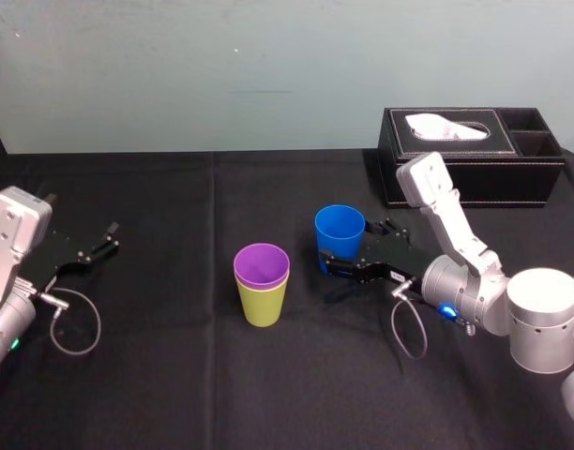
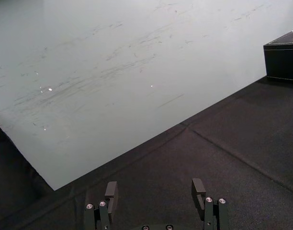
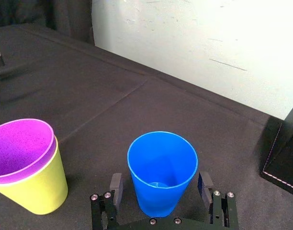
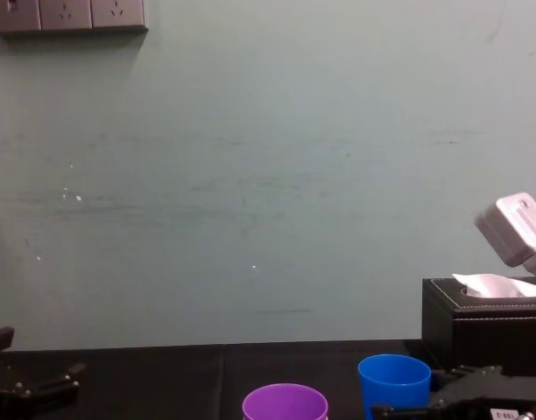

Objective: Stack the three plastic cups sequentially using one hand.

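Note:
The purple cup (image 1: 261,264) sits nested inside the yellow-green cup (image 1: 263,307) at the middle of the black table. To their right the blue cup (image 1: 339,228) stands upright on its own. My right gripper (image 1: 348,247) is open, with one finger on each side of the blue cup's lower body. In the right wrist view the blue cup (image 3: 162,172) stands between the fingers (image 3: 116,184) with a small gap on both sides, and the purple cup (image 3: 22,146) in the yellow-green one (image 3: 39,191) is off to the side. My left gripper (image 1: 104,239) rests open at the table's left.
A black tissue box (image 1: 470,155) stands at the back right, just behind my right arm. The black cloth (image 1: 174,375) covers the table up to a pale wall. Between the nested cups and the blue cup there is a narrow gap.

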Controlling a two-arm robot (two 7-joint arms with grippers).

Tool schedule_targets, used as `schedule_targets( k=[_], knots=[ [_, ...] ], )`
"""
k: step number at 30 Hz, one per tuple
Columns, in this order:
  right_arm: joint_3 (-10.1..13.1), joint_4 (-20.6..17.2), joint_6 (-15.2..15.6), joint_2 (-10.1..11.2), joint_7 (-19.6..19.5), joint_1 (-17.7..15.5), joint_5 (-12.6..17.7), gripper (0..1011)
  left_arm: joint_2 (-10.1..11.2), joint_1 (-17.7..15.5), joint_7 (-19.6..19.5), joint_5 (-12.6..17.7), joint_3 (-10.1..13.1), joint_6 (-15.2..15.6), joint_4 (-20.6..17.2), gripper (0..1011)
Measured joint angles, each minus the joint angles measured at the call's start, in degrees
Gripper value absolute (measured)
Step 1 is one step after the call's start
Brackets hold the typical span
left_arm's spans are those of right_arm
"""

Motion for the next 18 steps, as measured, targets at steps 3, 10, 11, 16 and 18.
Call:
schedule_targets(
  k=[3, 10, 11, 16, 18],
  knots=[
    [0.1, 0.2, 0.0, -0.4, -0.1, 0.1, -0.5, 1000, 0.0, 0.0, 0.0, 0.0, 0.0, 0.0, 0.0, 1010],
    [0.4, 1.3, -0.3, -1.2, -0.6, 0.5, -1.6, 1000, 0.0, 0.0, 0.0, 0.0, 0.0, 0.0, 0.0, 1010],
    [0.4, 1.5, -0.4, -1.3, -0.6, 0.6, -1.8, 1000, 0.0, 0.0, 0.0, 0.0, 0.0, 0.0, 0.0, 1010],
    [0.7, 2.6, -0.8, -2.0, -0.8, 1.1, -2.3, 1000, 0.0, 0.0, 0.0, 0.0, 0.0, 0.0, 0.0, 1010],
    [0.8, 3.2, -1.0, -2.3, -0.8, 1.3, -2.6, 1000, 0.0, 0.0, 0.0, 0.0, 0.0, 0.0, 0.0, 1010]
  ],
)
